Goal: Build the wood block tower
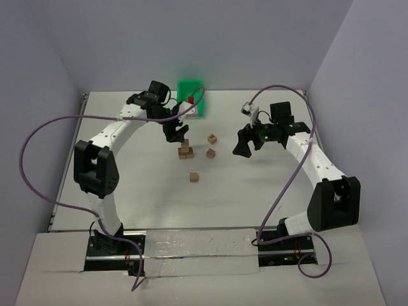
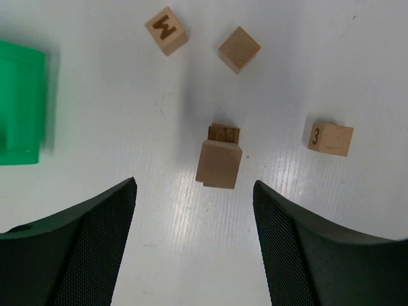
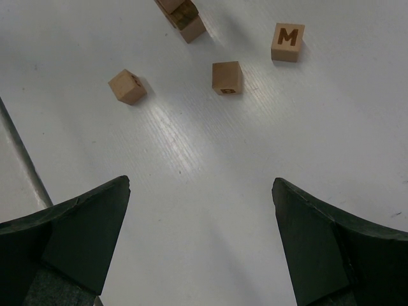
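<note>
The tower (image 1: 185, 151) is a short stack of tan wood blocks in the middle of the table. From above, the tower (image 2: 220, 162) shows just beyond my fingertips. My left gripper (image 1: 175, 131) hangs over it, and the left gripper (image 2: 194, 185) is open with nothing between its fingers. Three loose blocks lie around the stack: an M block (image 2: 166, 30), a B block (image 2: 239, 49) and one marked 3 (image 2: 330, 138). My right gripper (image 1: 245, 145) hovers to the right, and the right gripper (image 3: 201, 185) is open and empty. Before it lie the M block (image 3: 287, 41), the B block (image 3: 227, 78), the block (image 3: 127, 87) marked 3 and the tower (image 3: 182, 16).
A green bin (image 1: 191, 95) stands at the back of the table behind the left gripper; the green bin (image 2: 19, 105) also shows at the left of the left wrist view. A small red thing (image 1: 190, 100) sits on the left arm's wrist camera. Purple cables loop off both arms.
</note>
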Tool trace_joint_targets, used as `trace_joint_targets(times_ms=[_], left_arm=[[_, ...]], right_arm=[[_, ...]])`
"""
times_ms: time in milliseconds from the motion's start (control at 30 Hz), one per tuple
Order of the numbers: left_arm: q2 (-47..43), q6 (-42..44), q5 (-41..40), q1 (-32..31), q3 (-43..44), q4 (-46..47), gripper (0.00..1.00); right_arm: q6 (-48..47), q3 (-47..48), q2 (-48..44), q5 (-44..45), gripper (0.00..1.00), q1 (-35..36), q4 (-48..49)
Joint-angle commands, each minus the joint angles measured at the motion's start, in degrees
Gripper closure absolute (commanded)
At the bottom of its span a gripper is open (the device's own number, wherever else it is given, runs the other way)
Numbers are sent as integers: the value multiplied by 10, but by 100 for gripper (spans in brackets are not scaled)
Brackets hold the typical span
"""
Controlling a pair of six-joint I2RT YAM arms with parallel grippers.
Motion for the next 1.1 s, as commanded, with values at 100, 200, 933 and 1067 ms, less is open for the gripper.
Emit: trace_joint_targets(times_ms=[100,200,933,1067], left_arm=[[-182,-96,11,-25,-133,109,29],[-232,-116,-28,-58,-213,159,29],[-138,-151,-140,-199,-379,297,26],[-139,-130,-134,-199,-385,311,24]], right_arm=[[7,-12,-13,8,0,-2,32],[6,-12,-11,11,0,-2,33],[4,-8,-1,26,0,-3,27],[1,-9,0,22,0,-2,26]])
